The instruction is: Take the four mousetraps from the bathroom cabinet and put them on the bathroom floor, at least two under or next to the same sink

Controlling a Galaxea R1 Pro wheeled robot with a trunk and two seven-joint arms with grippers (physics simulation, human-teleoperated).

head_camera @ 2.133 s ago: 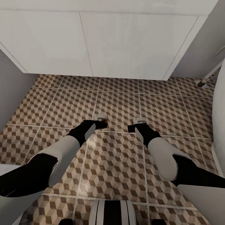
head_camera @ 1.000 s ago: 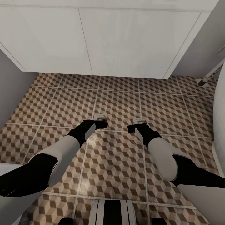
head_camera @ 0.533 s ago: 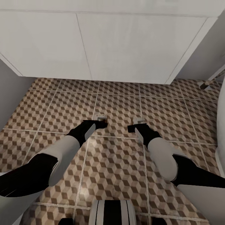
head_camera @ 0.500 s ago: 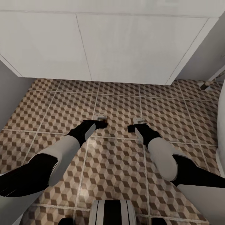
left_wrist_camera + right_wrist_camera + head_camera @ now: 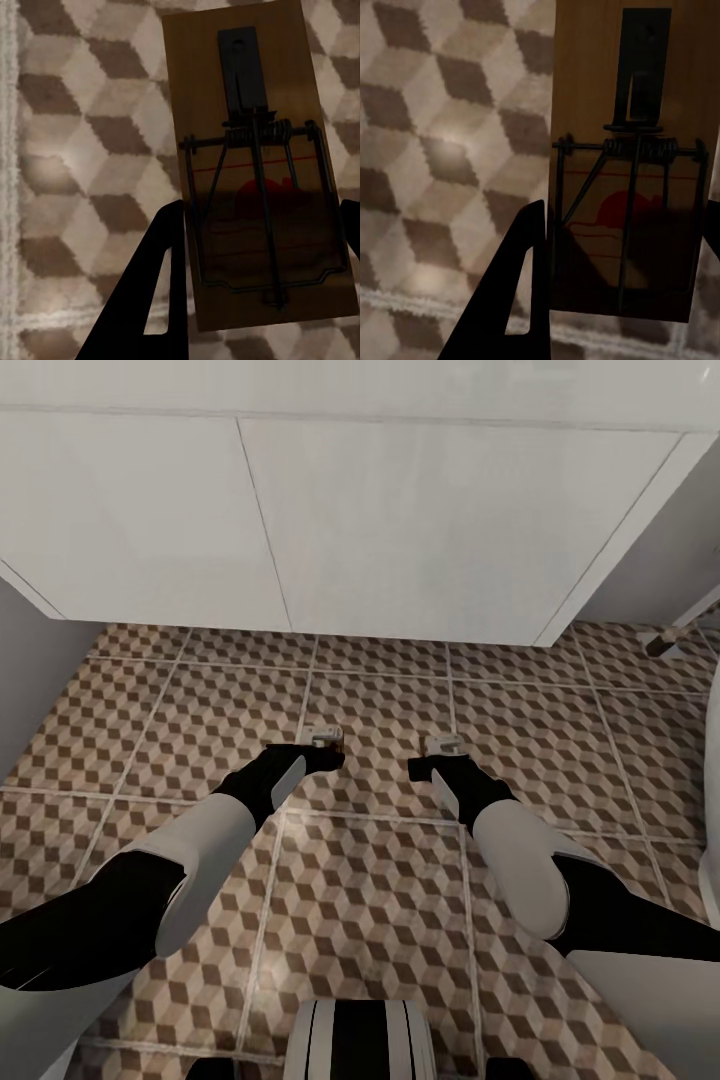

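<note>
Now each tool [image 5: 255, 247] [image 5: 622, 247] clamps a mousetrap [image 5: 259, 172] [image 5: 634, 165] over tiles [image 5: 380, 920].

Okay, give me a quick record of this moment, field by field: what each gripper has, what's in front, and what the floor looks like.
left gripper: shut on a mousetrap, held above the floor
right gripper: shut on a second mousetrap, also above the floor
floor: tiles with a brown, beige and white cube pattern, pale grout lines
ahead: white cupboard base with flat doors
traps on the floor: none seen
</note>
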